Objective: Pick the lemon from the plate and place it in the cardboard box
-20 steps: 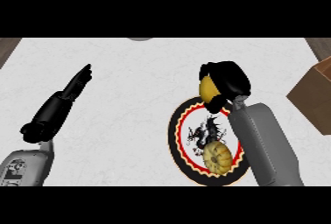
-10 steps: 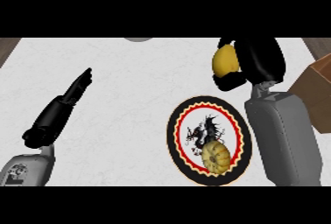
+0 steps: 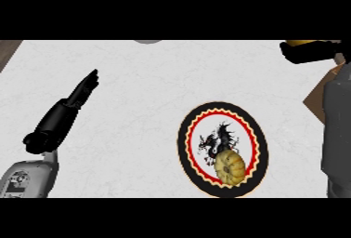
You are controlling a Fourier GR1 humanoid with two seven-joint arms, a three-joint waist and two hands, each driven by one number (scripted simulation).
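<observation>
My right hand point(image 3: 312, 52) is at the view's top right edge, fingers curled round the yellow lemon point(image 3: 302, 42), of which only a thin sliver shows above the fingers. The hand hovers by the cardboard box point(image 3: 316, 95), whose brown corner peeks out left of my grey right forearm point(image 3: 337, 135). The plate point(image 3: 221, 108), black-rimmed with a red ring and a dragon print, lies at centre right on the counter. My left hand point(image 3: 75, 100) rests open at the left with fingers straight, pointing up and away.
A tan ridged round food item point(image 3: 229, 168) lies on the plate's lower part. A grey object point(image 3: 145, 41) shows partly at the top edge. The white counter's dark edge shows at the top left corner.
My right hand has carried the lemon up off the plate and to the right, toward the box. The view has not shifted, so the plate shows in the same place. The left hand stayed resting.
</observation>
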